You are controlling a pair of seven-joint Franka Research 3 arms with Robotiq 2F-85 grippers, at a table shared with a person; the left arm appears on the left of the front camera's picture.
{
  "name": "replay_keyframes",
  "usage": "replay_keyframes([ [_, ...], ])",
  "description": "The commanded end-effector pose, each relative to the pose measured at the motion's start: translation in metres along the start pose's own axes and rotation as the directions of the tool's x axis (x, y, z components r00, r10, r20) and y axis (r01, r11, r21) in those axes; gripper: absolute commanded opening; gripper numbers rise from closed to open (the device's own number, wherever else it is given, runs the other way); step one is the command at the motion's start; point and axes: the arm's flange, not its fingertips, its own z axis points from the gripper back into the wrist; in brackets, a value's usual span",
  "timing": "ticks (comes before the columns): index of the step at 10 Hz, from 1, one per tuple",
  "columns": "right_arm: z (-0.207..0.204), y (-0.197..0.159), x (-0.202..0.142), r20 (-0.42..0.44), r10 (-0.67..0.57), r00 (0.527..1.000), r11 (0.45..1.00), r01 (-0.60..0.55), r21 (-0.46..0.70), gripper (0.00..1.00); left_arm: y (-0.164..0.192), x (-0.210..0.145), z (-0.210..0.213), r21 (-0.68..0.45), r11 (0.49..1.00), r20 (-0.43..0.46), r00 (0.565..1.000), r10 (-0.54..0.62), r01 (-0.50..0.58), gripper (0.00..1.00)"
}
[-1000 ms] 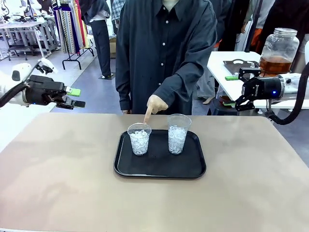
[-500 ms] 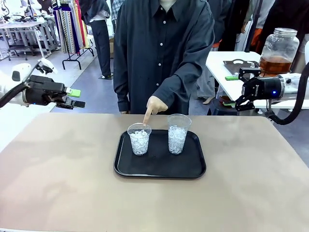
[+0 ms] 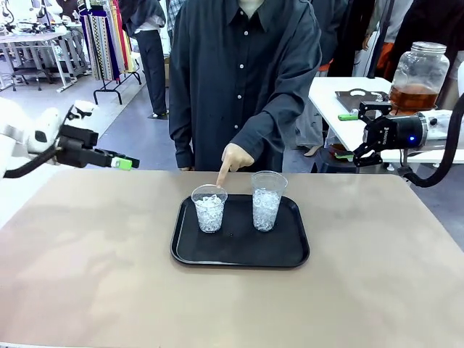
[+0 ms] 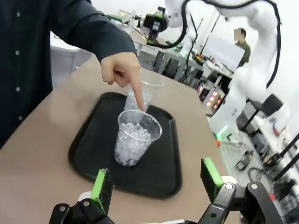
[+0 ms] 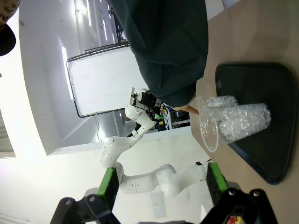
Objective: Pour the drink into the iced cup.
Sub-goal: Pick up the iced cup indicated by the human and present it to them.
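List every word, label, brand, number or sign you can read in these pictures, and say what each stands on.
No text can be read.
The shorter iced cup, the taller iced cup, the black tray and the glass jar holding the drink show no print.
A small red and yellow mark on the body of the right gripper, seen in the right wrist view, is too blurred to read.

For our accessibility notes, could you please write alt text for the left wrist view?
A person's hand points down at the nearer iced cup, which stands with a second iced cup on a black tray on a tan table. The left end effector hangs open in the foreground, holding nothing.
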Motion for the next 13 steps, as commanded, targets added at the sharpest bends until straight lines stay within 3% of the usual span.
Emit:
replay_keyframes([
  [1, 0.0, 0.001, 0.0, -0.001, 0.0, 1.0, 1.0, 0.0, 0.002, 1.0, 0.004, -0.011, -0.009, 0.045, 0.989, 0.006, 0.99, -0.143, 0.143, 1.0],
  [4, 0.0, 0.001, 0.0, -0.001, 0.0, 1.0, 1.0, 0.0, 0.002, 1.0, 0.012, -0.025, -0.022, 0.143, 0.963, 0.032, 0.972, -0.235, 0.228, 1.0],
  [11, 0.0, 0.001, 0.0, -0.001, 0.0, 1.0, 1.0, 0.0, 0.002, 1.0, 0.013, -0.019, -0.014, 0.11, 0.974, 0.011, 0.979, -0.201, 0.199, 1.0],
  [12, 0.0, 0.001, 0.0, -0.001, 0.0, 1.0, 1.0, 0.0, 0.002, 1.0, 0.014, -0.023, -0.017, 0.121, 0.97, 0.013, 0.977, -0.212, 0.209, 1.0],
  [13, 0.0, 0.001, 0.0, -0.001, 0.0, 1.0, 1.0, 0.0, 0.002, 1.0, 0.025, -0.026, -0.024, 0.111, 0.952, 0.033, 0.956, -0.29, 0.285, 1.0],
])
